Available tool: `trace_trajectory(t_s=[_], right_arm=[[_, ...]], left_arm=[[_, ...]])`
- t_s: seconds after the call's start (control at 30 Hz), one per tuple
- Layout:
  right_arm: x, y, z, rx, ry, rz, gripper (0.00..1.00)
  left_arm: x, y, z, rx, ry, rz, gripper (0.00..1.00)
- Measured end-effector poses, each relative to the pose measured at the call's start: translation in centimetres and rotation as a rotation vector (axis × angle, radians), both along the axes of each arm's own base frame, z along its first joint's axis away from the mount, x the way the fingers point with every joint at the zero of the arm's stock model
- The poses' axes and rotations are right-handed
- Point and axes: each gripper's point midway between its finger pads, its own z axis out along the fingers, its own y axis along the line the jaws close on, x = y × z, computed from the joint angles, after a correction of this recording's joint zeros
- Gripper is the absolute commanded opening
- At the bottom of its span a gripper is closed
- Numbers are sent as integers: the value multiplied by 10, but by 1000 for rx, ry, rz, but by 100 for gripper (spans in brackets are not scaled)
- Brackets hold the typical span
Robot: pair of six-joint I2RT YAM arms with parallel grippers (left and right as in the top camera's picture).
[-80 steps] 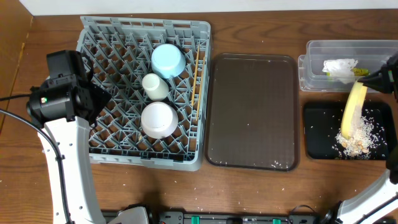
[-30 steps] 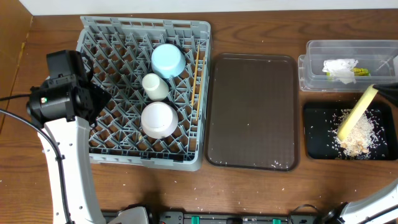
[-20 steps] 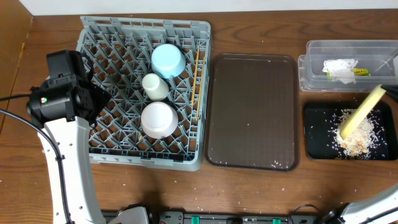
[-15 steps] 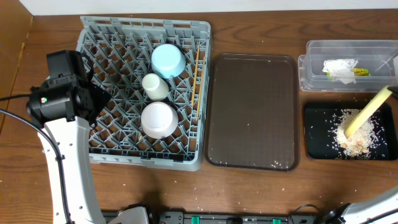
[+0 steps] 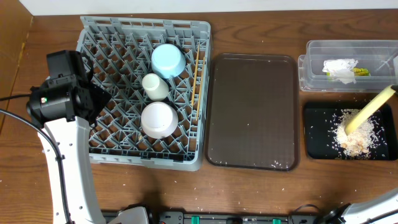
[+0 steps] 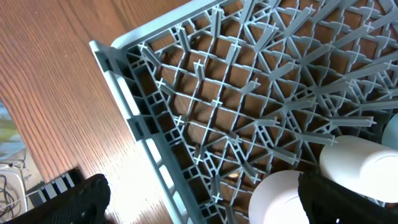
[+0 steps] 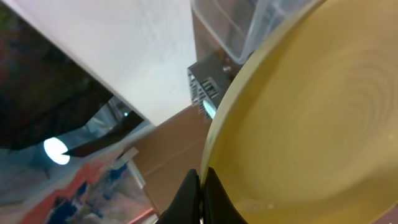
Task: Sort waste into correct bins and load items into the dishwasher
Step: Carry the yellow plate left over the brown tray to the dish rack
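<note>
The brown serving tray (image 5: 252, 112) lies bare in the middle of the table (image 5: 261, 193), so I'll place everything from it.

Just right of it, toward its near corner, sits the black tray (image 5: 317, 134), with a heap of pale rice crumbs (image 5: 357, 138) spread across it. The yellow plate (image 5: 370, 111) hangs over that heap, tipped so steeply it reads as a thin yellow bar. Its low rim is down by the crumbs and its high end runs off to the right. Whether it touches them I can't tell. The right gripper (image 7: 201, 193) is pinched tight on the plate's rim, and its smooth yellow face fills the wrist view.

Behind the black tray stands the clear tub (image 5: 348, 48), holding the crumpled wrapper (image 5: 341, 68).

Left of the brown tray, almost touching it, is the grey dish rack (image 5: 99, 37). The chopsticks (image 5: 196, 78) lie along its closest side. Farther in sit the light blue bowl (image 5: 168, 60), the white cup (image 5: 155, 86) and the pinkish-white bowl (image 5: 158, 119), in a line. Farthest off, over the rack's left edge, the left gripper (image 6: 202, 186) hovers with its fingers spread wide and nothing between them.

Only a narrow strip of wood separates the brown tray from the black tray.
</note>
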Motion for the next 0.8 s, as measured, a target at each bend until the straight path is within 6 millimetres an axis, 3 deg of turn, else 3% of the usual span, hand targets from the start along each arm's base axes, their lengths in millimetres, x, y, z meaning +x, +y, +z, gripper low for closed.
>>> trace_trajectory(t_s=[0.13,0.23,0.47,0.57,0.8], right_arm=[[5,6,8,11,-35,6,1],[10,22,21,10,-76,34,1],[28,93,65,-60,-284,201,1],[39,118,70,-75,-343,268,1],[89,184,73,-185,-504,421,1]], left_arm=[[0,0,0,0,0,0,98],[0,0,0,0,0,0,98],[0,0,0,0,0,0,98],[0,0,0,0,0,0,98],[0,0,0,0,0,0,98]])
